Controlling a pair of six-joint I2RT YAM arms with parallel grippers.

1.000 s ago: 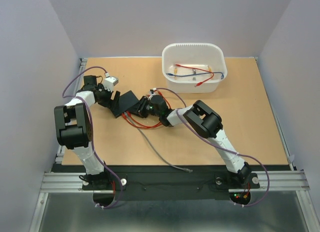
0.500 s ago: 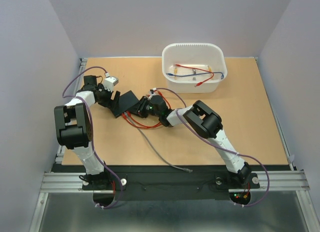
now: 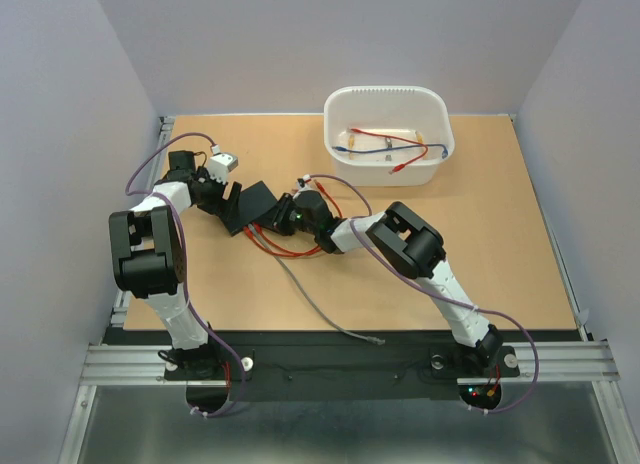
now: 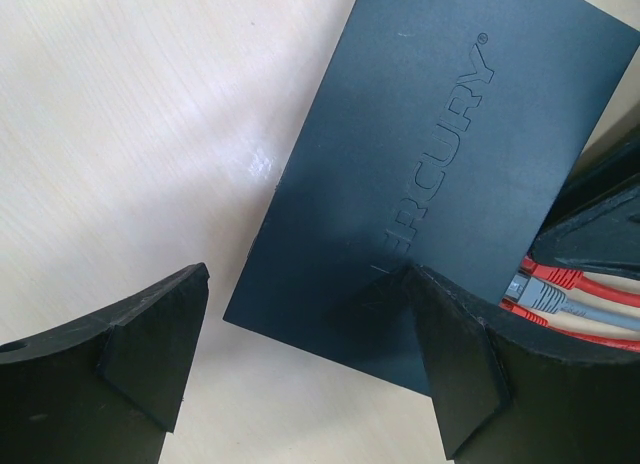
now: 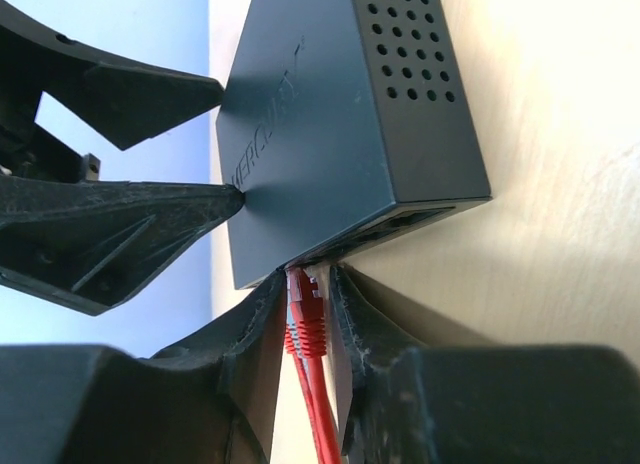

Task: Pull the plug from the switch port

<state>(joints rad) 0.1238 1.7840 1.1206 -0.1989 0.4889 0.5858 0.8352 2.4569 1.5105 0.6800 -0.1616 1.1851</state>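
Note:
The matte-black switch (image 3: 258, 202) lies flat at the table's left middle; its lid fills the left wrist view (image 4: 440, 154). Red and grey plugs (image 4: 545, 284) sit in its port edge. My left gripper (image 3: 230, 206) is open across the switch's corner (image 4: 305, 319): one finger rests on the lid, the other stands off its side. My right gripper (image 3: 283, 216) is at the port edge, its tips against the switch (image 5: 340, 114). Its jaws are drawn in tight round a red plug (image 5: 306, 304) that is seated in a port, with a thin gap on one side.
Red cables (image 3: 290, 249) loop from the ports towards me. A grey cable (image 3: 320, 309) runs to a loose end (image 3: 375, 339) near the front edge. A white tub (image 3: 388, 134) holding several cables stands at the back right.
My right gripper has slid a little left, closer against the switch's port edge. The left arm and the switch have not visibly moved.

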